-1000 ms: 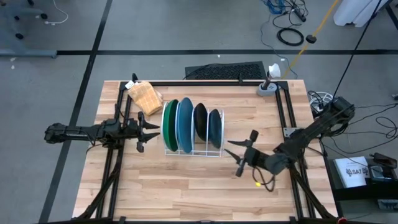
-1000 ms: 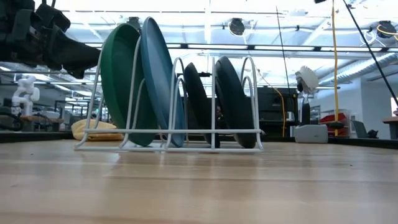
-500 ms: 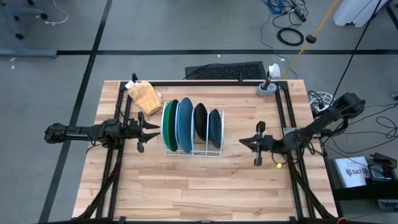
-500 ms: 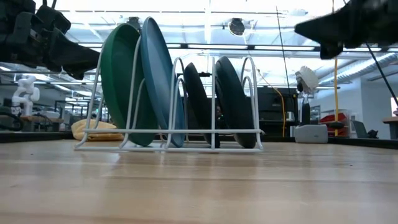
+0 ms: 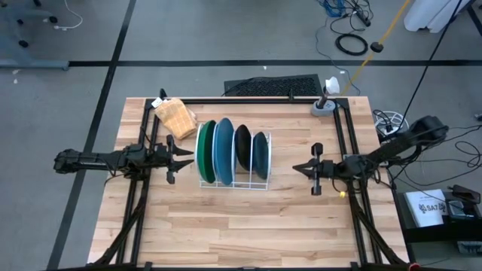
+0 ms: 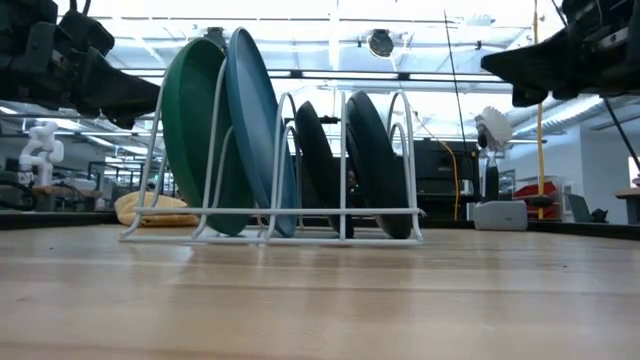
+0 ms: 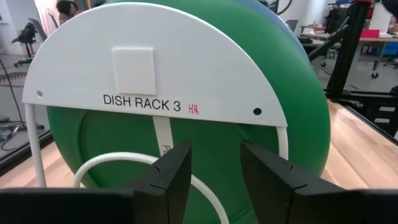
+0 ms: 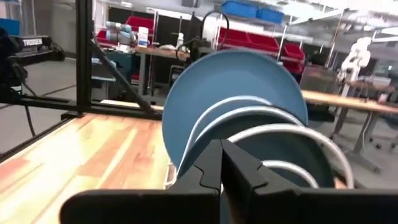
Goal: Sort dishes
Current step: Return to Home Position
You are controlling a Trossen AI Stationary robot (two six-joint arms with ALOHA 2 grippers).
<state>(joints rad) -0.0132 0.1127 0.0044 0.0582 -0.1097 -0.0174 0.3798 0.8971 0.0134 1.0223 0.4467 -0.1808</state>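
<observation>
Four plates stand on edge in the slots of a white wire rack point(image 5: 233, 183) at mid-table: a large green one point(image 5: 205, 150), a large light-blue one point(image 5: 224, 149), a smaller black one point(image 5: 242, 146) and a smaller dark-teal one point(image 5: 260, 154). My left gripper point(image 5: 188, 158) hovers open just left of the rack, facing its white end panel point(image 7: 155, 68) and the green plate point(image 7: 305, 130). My right gripper point(image 5: 296, 168) is shut and hovers right of the rack, pointing at the plates point(image 8: 236, 81). Neither touches anything.
A tan woven object point(image 5: 175, 117) lies at the far left corner. A grey stand point(image 5: 324, 106) sits at the far right corner. Black frame rails point(image 5: 343, 135) run along the table's sides. Bare wood point(image 5: 241, 226) lies between the rack and the near edge.
My right gripper has shut. It has drawn back from the rack toward the table's right and far side, come down, and turned from a slanted pose to level, pointing at the rack. The plates have stayed put.
</observation>
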